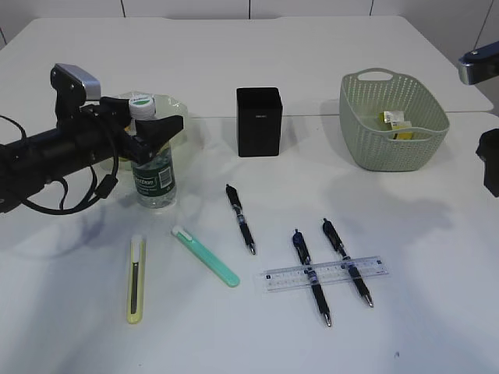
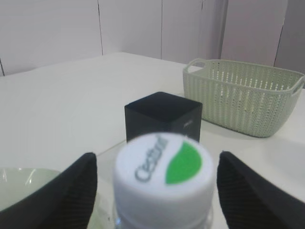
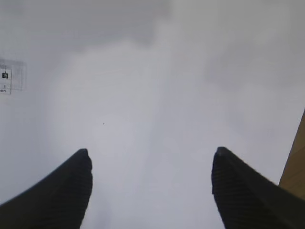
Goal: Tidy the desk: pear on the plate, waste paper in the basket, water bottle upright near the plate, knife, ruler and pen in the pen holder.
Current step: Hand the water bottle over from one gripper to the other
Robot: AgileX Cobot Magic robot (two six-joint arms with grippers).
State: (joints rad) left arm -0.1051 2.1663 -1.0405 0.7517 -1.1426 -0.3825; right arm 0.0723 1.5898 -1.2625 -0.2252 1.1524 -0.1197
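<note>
The water bottle (image 1: 154, 167) stands upright beside the pale green plate (image 1: 178, 107). My left gripper (image 1: 153, 129) is open around the bottle's top, and its white cap (image 2: 164, 174) sits between the fingers with a gap on each side. The pear is hidden. A yellow knife (image 1: 136, 278) and a green knife (image 1: 206, 255) lie at the front left. Three pens (image 1: 240, 218) (image 1: 311, 275) (image 1: 348, 261) lie flat, two of them crossed by the clear ruler (image 1: 325, 273). The black pen holder (image 1: 258, 121) stands mid-table. My right gripper (image 3: 150, 155) hangs open over bare table.
The green basket (image 1: 394, 117) stands at the back right with a yellow and white scrap (image 1: 396, 121) inside. Part of my right arm (image 1: 490, 160) shows at the right edge. The ruler's end (image 3: 5, 78) shows at the left of the right wrist view.
</note>
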